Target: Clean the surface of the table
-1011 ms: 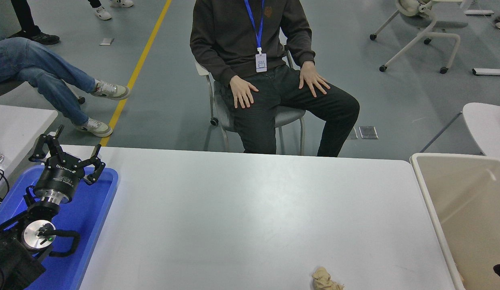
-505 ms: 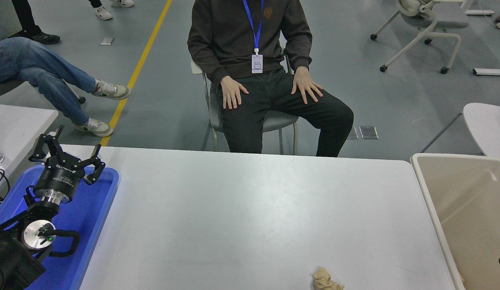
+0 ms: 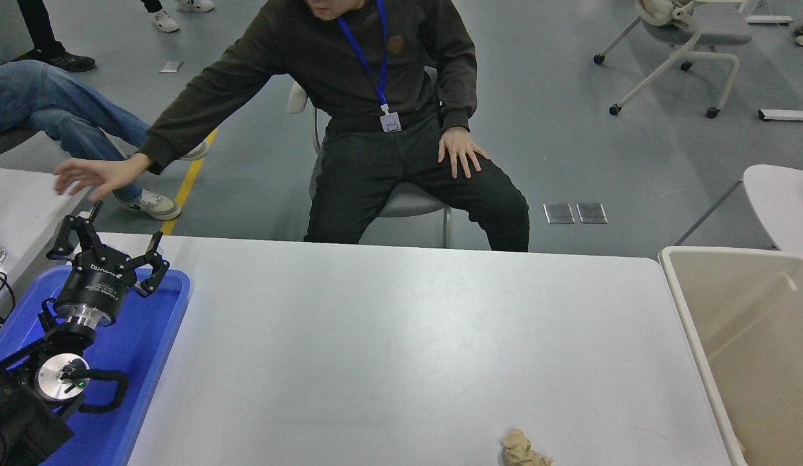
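The white surface (image 3: 401, 336) fills the lower half of the head view, running from the blue tray (image 3: 139, 353) at its left end to the beige bin (image 3: 692, 310) that stands just beside its right edge. Near the front edge, right of centre, lies a crumpled tan wad of paper (image 3: 523, 450), partly cut off by the bottom of the picture and well apart from both the tray and the bin. The left arm is parked at the lower left, over the tray, and its tool (image 3: 107, 249) points away from the camera with its black fingers (image 3: 156, 268) spread wide, holding nothing. The right arm and its tool are out of view. Beyond the far edge of the surface a person in a dark sweater sits on a chair (image 3: 407, 200) (a blue lanyard with a badge hangs at the chest), leaning toward the picture's left. One hand (image 3: 94, 176) is stretched out over the far corner of a smaller white table (image 3: 26, 207) at the left edge, above and behind the left tool and not touching it; the other hand (image 3: 461, 149) rests on a thigh. Farther left a second person's legs in blue jeans (image 3: 65, 116) and light shoes cross the grey floor beside a yellow line (image 3: 200, 162).
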Robot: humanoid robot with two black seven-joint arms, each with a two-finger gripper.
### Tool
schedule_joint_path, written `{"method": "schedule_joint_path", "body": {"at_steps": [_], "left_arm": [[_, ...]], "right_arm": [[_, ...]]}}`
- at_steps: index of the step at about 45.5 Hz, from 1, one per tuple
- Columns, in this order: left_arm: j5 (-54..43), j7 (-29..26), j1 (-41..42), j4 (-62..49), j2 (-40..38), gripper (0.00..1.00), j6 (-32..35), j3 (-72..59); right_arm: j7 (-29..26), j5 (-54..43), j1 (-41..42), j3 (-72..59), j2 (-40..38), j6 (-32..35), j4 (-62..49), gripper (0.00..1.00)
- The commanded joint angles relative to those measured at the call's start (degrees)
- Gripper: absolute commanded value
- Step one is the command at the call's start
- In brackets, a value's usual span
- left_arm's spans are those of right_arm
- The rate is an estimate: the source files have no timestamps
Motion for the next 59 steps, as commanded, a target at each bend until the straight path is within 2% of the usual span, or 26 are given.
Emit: {"method": "schedule_joint_path", "body": {"at_steps": [1,9,17,24,32,46,49,59], "left_arm": [[0.0,-0.08,0.0,-0.01,0.0,1.0,0.0,0.0],[0.0,0.01,0.0,-0.01,0.0,1.0,0.0,0.0],[0.0,0.01,0.0,-0.01,0.0,1.0,0.0,0.0],[0.0,0.01,0.0,-0.01,0.0,1.0,0.0,0.0],[0.0,-0.08,0.0,-0.01,0.0,1.0,0.0,0.0],[0.0,-0.08,0.0,-0.01,0.0,1.0,0.0,0.0],[0.0,0.01,0.0,-0.01,0.0,1.0,0.0,0.0],[0.0,0.01,0.0,-0.01,0.0,1.0,0.0,0.0]], "right_arm": [[-0.18,2.25,-3.65,11.94,-6.16,15.54,8.42,1.0],[1.05,2.25,-8.48,15.99,-10.29,18.97,20.99,1.0],[9.21,1.28,-13.58,19.69,-11.7,18.54,32.15,1.0],[13.09,-0.47,-17.89,19.95,-12.85,17.66,41.91,1.0],[16.25,-8.63,-22.54,22.67,-12.67,11.86,52.98,1.0],[16.43,-25.86,-31.69,30.85,-8.72,-4.04,76.62,1.0],[16.17,-28.5,-33.18,31.37,-6.87,-6.77,79.27,1.0],[16.61,-37.73,-37.4,34.44,0.5,-8.97,79.54,1.0]]}}
